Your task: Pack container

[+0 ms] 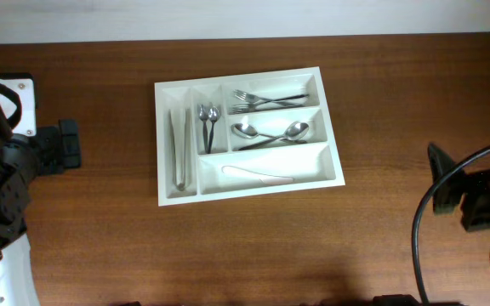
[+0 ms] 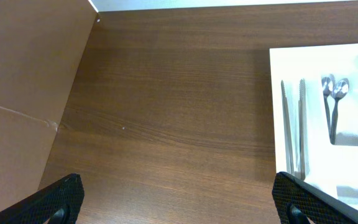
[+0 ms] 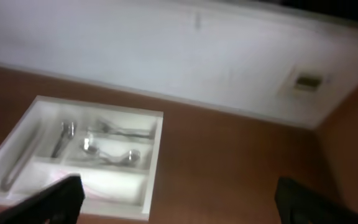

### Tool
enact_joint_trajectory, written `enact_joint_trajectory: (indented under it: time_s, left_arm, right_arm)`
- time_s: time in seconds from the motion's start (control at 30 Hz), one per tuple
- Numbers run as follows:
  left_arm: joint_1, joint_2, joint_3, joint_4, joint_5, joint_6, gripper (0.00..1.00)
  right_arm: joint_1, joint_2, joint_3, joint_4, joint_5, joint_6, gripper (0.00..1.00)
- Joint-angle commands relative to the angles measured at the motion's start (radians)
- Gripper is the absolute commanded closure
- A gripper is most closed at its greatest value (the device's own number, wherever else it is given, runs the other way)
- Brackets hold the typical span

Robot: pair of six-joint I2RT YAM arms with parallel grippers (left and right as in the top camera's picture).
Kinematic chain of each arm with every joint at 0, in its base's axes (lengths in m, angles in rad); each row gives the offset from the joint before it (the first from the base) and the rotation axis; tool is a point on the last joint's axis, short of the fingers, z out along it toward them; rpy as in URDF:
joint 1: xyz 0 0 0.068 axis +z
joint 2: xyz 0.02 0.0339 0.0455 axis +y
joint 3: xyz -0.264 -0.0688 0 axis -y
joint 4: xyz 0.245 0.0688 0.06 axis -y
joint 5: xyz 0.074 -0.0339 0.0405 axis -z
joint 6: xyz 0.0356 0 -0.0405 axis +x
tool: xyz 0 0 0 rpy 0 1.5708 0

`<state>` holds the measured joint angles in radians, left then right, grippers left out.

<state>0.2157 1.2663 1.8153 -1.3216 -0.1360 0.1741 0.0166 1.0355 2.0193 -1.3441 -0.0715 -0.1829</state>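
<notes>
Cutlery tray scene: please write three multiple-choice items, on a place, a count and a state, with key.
1. In the cutlery tray, the tongs lie in: A leftmost narrow compartment; B top long compartment; C bottom long compartment.
2. Large spoons in the middle long compartment: A one; B two; C five.
3. The left end effector is: A open, empty; B shut, empty; C shut on tongs.
Key: A, tongs run beside the left wall; B, two bowls show; A, its jaws stand wide apart, nothing between.
</notes>
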Motion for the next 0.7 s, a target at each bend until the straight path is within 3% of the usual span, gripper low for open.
enact_joint_trajectory:
  time_s: [0.0,0.43,0.67]
  left_arm:
    - [0.005,-0.002,-0.003,0.0,-0.003,-0.013,0.01]
    - [0.005,-0.002,-0.003,0.0,-0.003,-0.013,0.01]
    - [0.005,-0.002,-0.003,0.0,-0.003,-0.013,0.01]
  right_arm:
    - [0.01,-0.103,-0.154,0.125,-0.058,0.003,0.01]
    - [0.01,-0.721,-1.247,0.643,-0.121,0.004,0.01]
    - [0.01,-0.986,-1.657,0.813,-0.12,0.004,0.01]
